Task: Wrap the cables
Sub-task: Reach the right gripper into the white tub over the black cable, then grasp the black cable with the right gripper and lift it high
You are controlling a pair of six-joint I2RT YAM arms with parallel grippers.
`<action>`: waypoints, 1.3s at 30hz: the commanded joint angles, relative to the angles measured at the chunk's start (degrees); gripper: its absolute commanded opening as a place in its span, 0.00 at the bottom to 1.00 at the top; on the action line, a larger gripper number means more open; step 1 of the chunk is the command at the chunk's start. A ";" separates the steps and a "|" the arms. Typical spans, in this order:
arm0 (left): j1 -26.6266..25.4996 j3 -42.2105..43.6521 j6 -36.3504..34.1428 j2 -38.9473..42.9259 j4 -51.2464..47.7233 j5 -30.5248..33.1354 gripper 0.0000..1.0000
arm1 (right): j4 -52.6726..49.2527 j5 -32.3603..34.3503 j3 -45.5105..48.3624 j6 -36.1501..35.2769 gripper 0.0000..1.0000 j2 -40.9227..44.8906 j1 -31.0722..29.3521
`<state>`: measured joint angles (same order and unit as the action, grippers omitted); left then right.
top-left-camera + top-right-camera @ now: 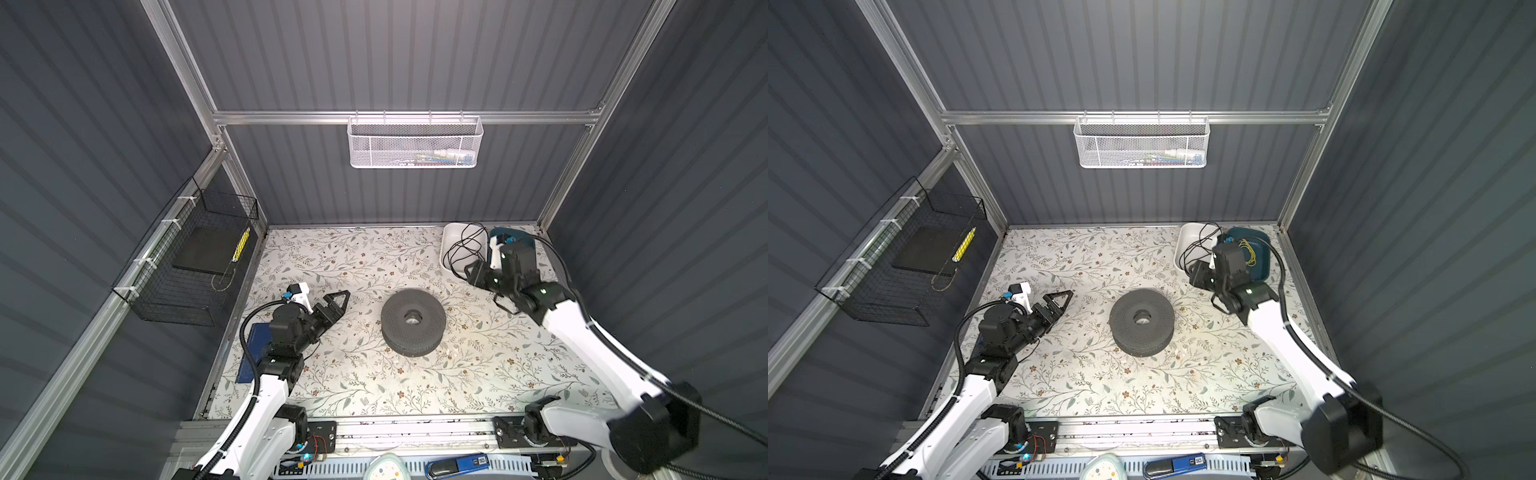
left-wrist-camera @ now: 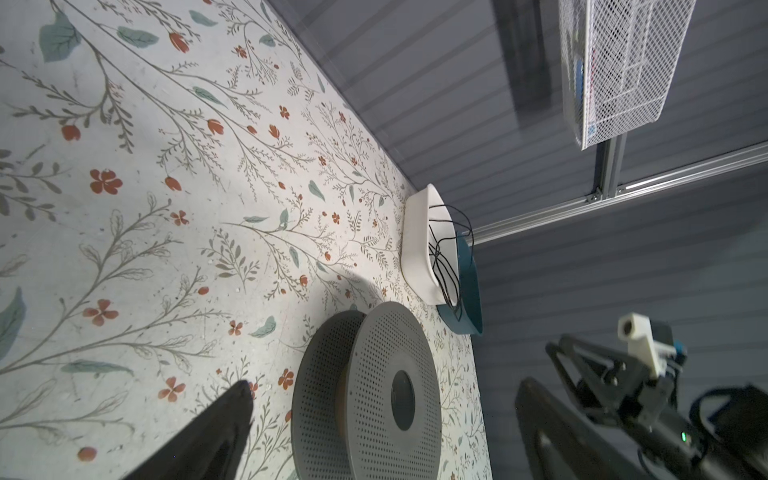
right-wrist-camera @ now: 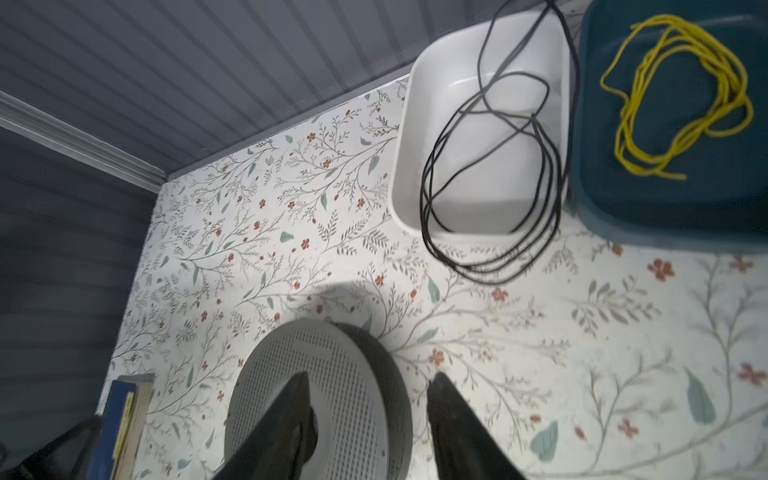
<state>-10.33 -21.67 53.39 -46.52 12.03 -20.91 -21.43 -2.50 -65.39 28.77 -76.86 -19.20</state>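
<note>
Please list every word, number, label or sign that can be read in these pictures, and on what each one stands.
Nothing reads with certainty.
Blue device at the near edge: small white label, perhaps "50", too small to be sure.
Blue book: yellow marks on its side, blurred.
White mesh basket: coloured print on things inside, too small.
Grey spool, black cable: no text.

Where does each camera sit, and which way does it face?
Both top views: overhead at the front, looking down on the table; both arms show.
Left wrist: low, facing across the spool towards the white tray; open left gripper frames it.
Right wrist: raised, looking down on the black cable draped over that tray; open right gripper.
Shared: spool, cable, tray.
</note>
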 commanded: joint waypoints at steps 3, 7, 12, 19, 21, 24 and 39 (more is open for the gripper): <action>-0.75 -3.06 -3.49 1.16 -5.64 -1.35 0.99 | -8.60 -4.01 -13.71 -11.22 0.61 -19.13 2.47; -0.83 -3.70 -4.67 1.31 -7.27 -0.58 0.99 | -13.18 -3.59 -24.27 -12.38 0.68 -30.82 3.66; -0.83 -4.69 -5.81 -1.14 -7.72 -0.58 0.99 | -15.38 -2.63 -31.47 -13.04 0.69 -39.71 4.52; -0.98 -5.82 -6.01 -4.20 -7.00 -0.80 1.00 | -18.32 -2.84 -38.99 -14.18 0.64 -47.99 5.92; -0.94 -5.90 -5.97 -4.45 -6.91 -0.57 0.99 | -18.94 -2.51 -40.69 -14.80 0.63 -49.58 6.06; -0.96 -6.18 -6.08 -4.88 -7.11 -0.47 0.99 | -19.73 -4.02 -42.96 -15.58 0.61 -52.18 6.52; -0.97 -7.62 -6.54 -7.52 -7.20 0.80 0.99 | -19.79 -6.42 -46.35 -17.79 0.25 -56.71 7.93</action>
<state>-10.96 -27.05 48.16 -53.74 5.17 -20.53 -40.21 -7.99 -110.63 11.73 -133.99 -11.66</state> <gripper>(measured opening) 0.992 0.274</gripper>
